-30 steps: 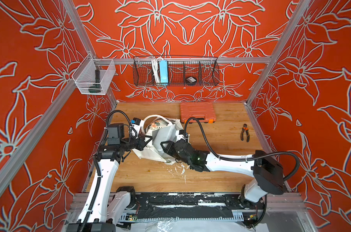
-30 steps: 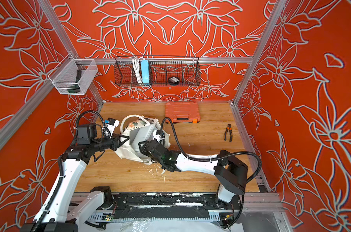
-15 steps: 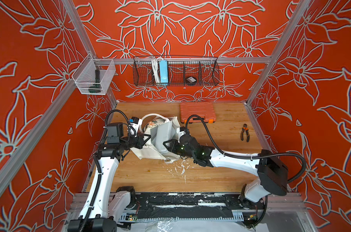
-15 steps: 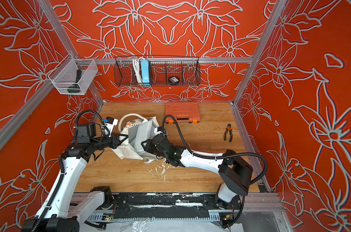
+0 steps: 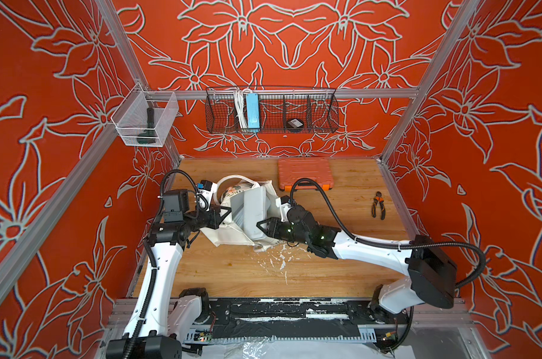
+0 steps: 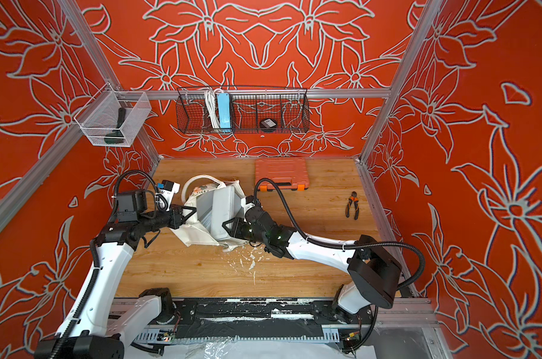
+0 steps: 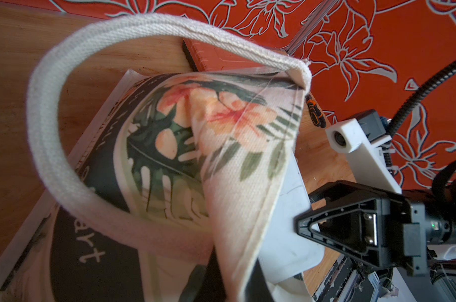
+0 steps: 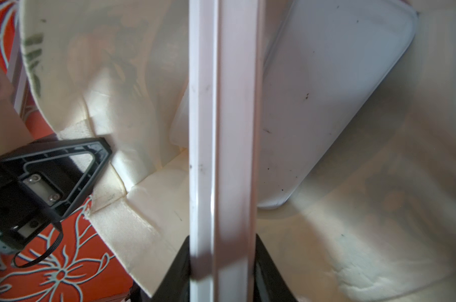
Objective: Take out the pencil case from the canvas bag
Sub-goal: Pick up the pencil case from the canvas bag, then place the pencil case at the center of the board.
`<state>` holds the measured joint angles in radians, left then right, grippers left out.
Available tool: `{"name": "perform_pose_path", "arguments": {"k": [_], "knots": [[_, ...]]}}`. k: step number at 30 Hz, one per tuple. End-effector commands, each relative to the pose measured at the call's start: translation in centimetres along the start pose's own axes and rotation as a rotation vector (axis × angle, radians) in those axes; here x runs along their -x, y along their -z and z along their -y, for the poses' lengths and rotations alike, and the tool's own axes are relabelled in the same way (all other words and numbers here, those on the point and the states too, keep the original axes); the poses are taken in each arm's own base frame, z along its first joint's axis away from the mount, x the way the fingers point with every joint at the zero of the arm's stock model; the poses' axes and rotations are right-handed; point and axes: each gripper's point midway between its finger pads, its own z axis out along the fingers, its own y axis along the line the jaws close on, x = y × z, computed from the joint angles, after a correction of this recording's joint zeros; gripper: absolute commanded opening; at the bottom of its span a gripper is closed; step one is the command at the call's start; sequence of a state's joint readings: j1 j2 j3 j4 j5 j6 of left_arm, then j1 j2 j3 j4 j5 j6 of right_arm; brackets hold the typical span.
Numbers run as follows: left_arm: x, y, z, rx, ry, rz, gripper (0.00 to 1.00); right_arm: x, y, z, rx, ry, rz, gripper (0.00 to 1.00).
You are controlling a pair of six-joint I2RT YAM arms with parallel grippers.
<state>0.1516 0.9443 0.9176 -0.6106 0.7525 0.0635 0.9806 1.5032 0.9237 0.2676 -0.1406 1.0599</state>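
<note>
Both top views show the pencil case (image 5: pixel 255 211), a pale hard box, partly inside the open mouth of the canvas bag (image 5: pixel 229 235), near the middle of the wooden table (image 5: pixel 232 273). The right gripper (image 5: pixel 259 226) is clamped narrow on the case's near edge. The left gripper (image 5: pixel 223 214) is pinched fully closed on the bag's rim on the opposite side. A hold this close to one corner could let the case pivot or slip as it is drawn out.

From the left wrist, the bag's printed face (image 7: pixel 221 125) drapes over the case (image 7: pixel 284 235) and a handle (image 7: pixel 51 130) loops above. If the left pinch gives, the cloth could ride along with the case.

From the right wrist, the gripped edge (image 8: pixel 221 130) runs between the jaws, and a second pale panel (image 8: pixel 326 91) lies angled beside it. This is a separate box still in the bag. It may shift and snag the cloth.
</note>
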Motion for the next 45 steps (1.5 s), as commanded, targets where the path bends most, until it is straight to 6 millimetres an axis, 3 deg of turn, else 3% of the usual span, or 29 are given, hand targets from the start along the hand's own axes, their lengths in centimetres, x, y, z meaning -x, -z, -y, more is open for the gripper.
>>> {"name": "perform_pose_path", "arguments": {"k": [1,24,32,45], "knots": [[-0.3,-0.1,-0.4,0.010,0.017,-0.002,0.00,0.8,1.1,-1.4,0.065,0.046,0.021,0.31],[0.0,0.1,-1.4,0.053,0.054,0.009,0.00,2.9,6.3,-0.7,0.052,0.103,0.103,0.31],[-0.3,0.2,-0.3,-0.011,0.027,-0.002,0.00,3.7,8.1,-0.8,0.040,0.117,0.139,0.30],[-0.4,0.0,-0.8,-0.001,0.040,-0.010,0.00,4.8,10.9,-0.7,0.032,0.128,0.207,0.29]]}}
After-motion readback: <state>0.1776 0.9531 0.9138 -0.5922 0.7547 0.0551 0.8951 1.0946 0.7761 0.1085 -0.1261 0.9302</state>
